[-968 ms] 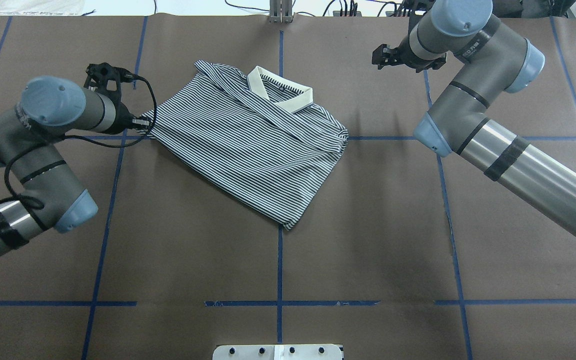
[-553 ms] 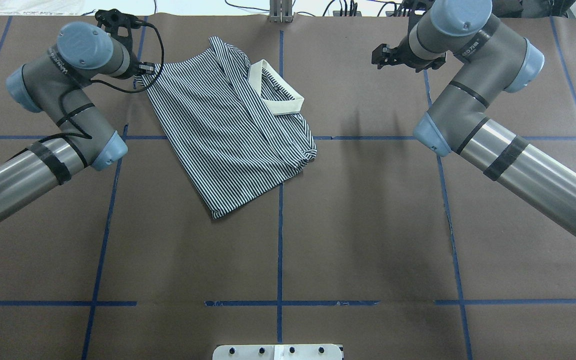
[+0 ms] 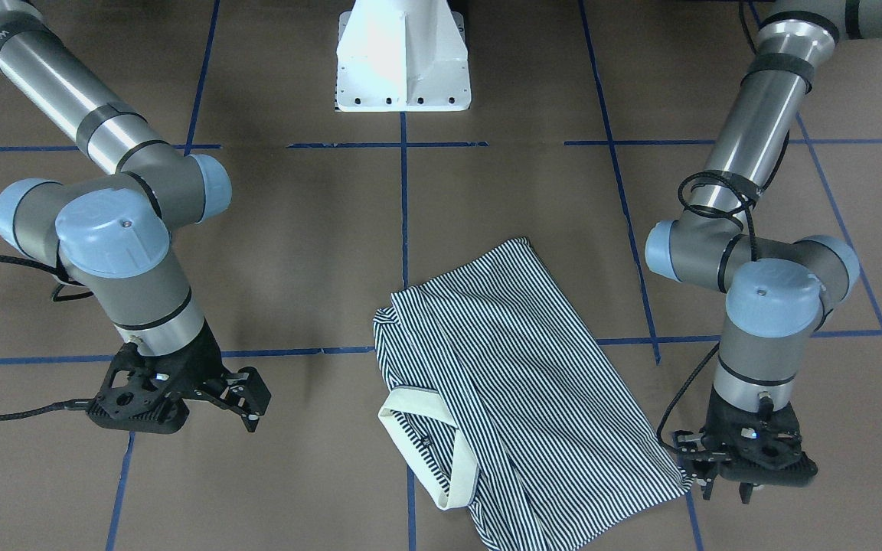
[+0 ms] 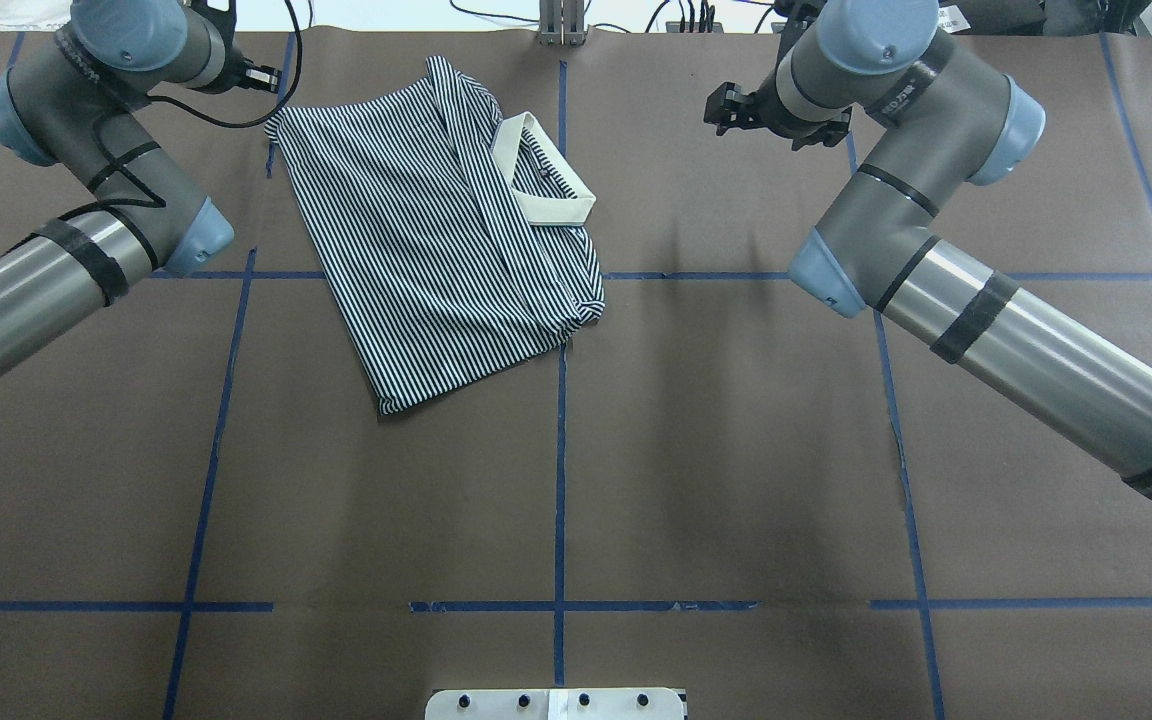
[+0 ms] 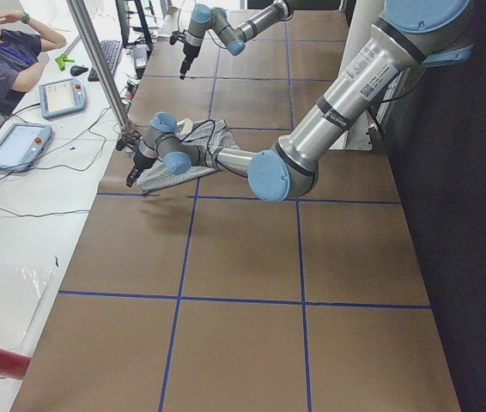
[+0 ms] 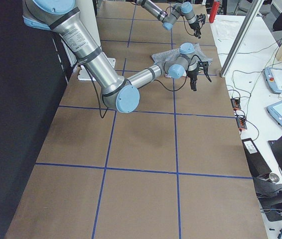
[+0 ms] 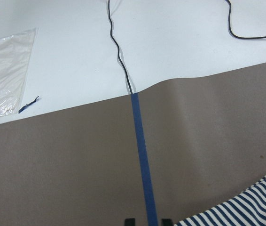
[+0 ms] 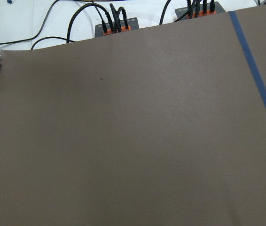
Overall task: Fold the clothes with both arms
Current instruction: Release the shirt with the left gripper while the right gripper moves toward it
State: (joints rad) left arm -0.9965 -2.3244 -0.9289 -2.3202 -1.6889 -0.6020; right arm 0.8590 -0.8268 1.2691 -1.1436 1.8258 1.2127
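Note:
The striped polo shirt (image 4: 436, 230) lies folded and flat on the brown table, left of centre, its cream collar (image 4: 541, 170) toward the far edge. In the front-facing view the shirt (image 3: 510, 398) reaches to my left gripper (image 3: 726, 490). That gripper hangs low just past the shirt's corner (image 3: 682, 476). Its fingers are slightly apart, and the left wrist view shows only blue tape between the left gripper's (image 7: 147, 221) tips, with striped cloth (image 7: 246, 207) beside them. My right gripper (image 3: 256, 398) hovers open and holds nothing, well off the collar side (image 4: 721, 108).
The white pedestal base (image 3: 403, 61) stands at the robot's side of the table. Blue tape lines (image 4: 560, 450) cross the brown cover. Cable plugs (image 8: 114, 23) and a metal post (image 4: 561, 25) sit at the far edge. A seated person (image 5: 3, 60) is beyond that edge.
My left arm swung toward the far left corner, dragging the shirt's corner so the shirt turned and slid left. The right gripper shifted slightly left.

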